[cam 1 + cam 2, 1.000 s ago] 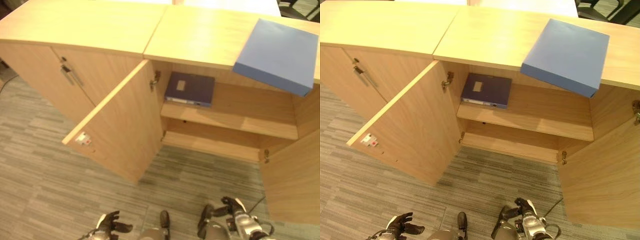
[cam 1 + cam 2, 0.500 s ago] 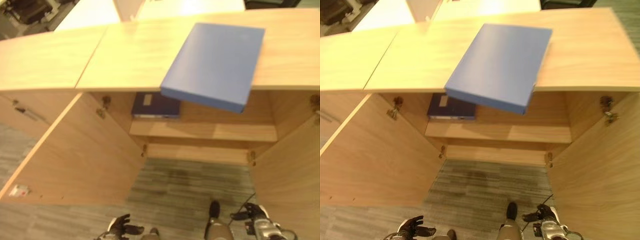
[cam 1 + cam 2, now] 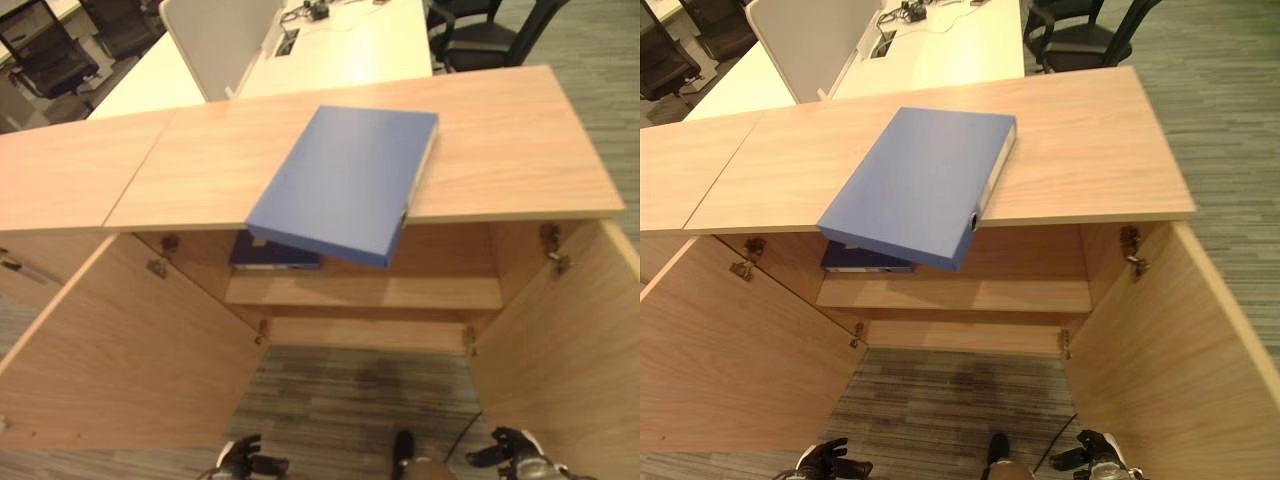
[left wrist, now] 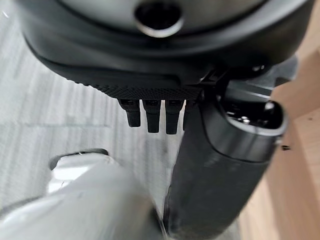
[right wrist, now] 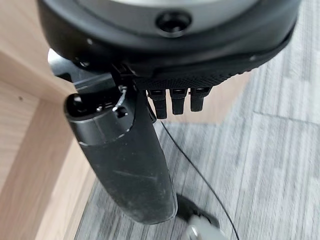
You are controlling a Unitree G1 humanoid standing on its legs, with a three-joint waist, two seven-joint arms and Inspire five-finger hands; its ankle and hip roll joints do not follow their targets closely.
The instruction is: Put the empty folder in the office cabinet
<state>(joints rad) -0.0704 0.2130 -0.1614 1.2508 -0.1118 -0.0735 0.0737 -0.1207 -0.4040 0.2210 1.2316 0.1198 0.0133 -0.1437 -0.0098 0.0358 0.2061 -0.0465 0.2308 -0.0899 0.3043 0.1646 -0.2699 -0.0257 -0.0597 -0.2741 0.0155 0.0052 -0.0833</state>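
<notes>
Office floor with grey striped carpet, desks and chairs far behind. Wooden office cabinet [image 3: 520,150] stands with both doors swung wide, so its shelf is reachable. Blue folder [image 3: 345,180] lies flat on the cabinet top, near corner overhanging the front edge, likely easy to grab there. Dark folder [image 3: 270,255] already sits on the shelf's left side. Left hand [image 3: 243,462] and right hand [image 3: 507,452] hang low by the carpet, fingers relaxed and loose, holding nothing, well apart from the blue folder.

Blue folder [image 3: 345,183] flat atop open office cabinet [image 3: 520,150], one corner overhanging front edge.
</notes>
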